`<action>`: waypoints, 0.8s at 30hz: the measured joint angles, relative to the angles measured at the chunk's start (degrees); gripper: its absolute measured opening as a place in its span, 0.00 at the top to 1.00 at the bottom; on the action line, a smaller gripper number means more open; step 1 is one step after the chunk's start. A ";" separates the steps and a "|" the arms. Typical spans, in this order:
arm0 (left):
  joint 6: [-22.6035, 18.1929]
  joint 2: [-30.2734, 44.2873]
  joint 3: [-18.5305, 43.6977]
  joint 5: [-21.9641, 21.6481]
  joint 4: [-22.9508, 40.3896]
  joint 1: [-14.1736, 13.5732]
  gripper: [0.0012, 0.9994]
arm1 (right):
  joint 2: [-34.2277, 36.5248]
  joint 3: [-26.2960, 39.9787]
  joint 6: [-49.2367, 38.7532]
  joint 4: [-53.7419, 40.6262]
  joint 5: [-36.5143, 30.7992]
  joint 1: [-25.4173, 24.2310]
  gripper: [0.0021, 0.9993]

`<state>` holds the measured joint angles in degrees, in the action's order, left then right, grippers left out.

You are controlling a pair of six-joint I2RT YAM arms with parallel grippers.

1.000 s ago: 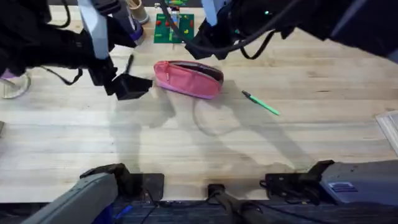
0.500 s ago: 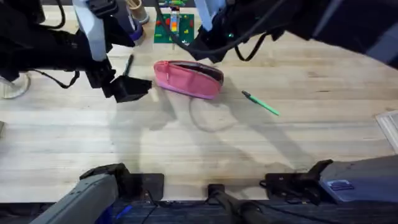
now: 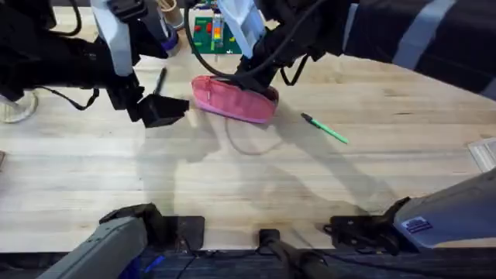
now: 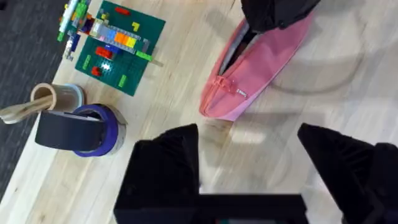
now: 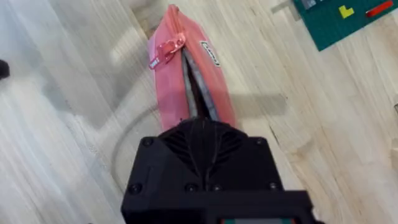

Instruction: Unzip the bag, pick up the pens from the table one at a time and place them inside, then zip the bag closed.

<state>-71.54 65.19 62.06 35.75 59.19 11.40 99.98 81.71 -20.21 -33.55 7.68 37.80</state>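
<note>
Overhead, the bag (image 3: 232, 99) lies on the table (image 3: 256, 186), a soft pink fabric oval with its zipper open along the top. The right gripper (image 3: 260, 77) sits over its far end, fingers hidden, grip unclear. A slim green pen (image 3: 325, 129) lies apart, a black pen (image 3: 160, 80) opposite. The left gripper (image 4: 249, 162) hovers spread wide beside the bag's pointed end.

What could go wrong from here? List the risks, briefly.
1. The left gripper hangs open beside the bag, not holding it, so the bag may slide when the right gripper works at its opening.
2. The black pen lies right by the left arm and could get knocked away.
3. The green pen lies apart on the table; zipping now would leave both pens out.
</note>
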 joint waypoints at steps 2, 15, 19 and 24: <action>0.01 0.00 0.00 0.00 -0.01 0.00 0.01 | 0.04 0.00 -0.42 0.01 -0.02 0.00 0.97; 0.00 0.02 0.00 0.00 -0.01 0.00 0.01 | 6.92 0.02 -2.81 3.31 -0.42 -0.02 0.97; 0.01 0.00 0.00 0.00 -0.01 0.00 0.01 | 8.76 0.00 -3.02 3.96 -0.42 0.00 0.97; 0.01 0.00 0.00 0.00 -0.01 0.00 0.01 | 9.38 0.02 -3.04 4.28 -0.42 0.00 0.97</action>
<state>-71.53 65.19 62.06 35.75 59.18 11.40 109.36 81.73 -23.24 -29.27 7.27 37.80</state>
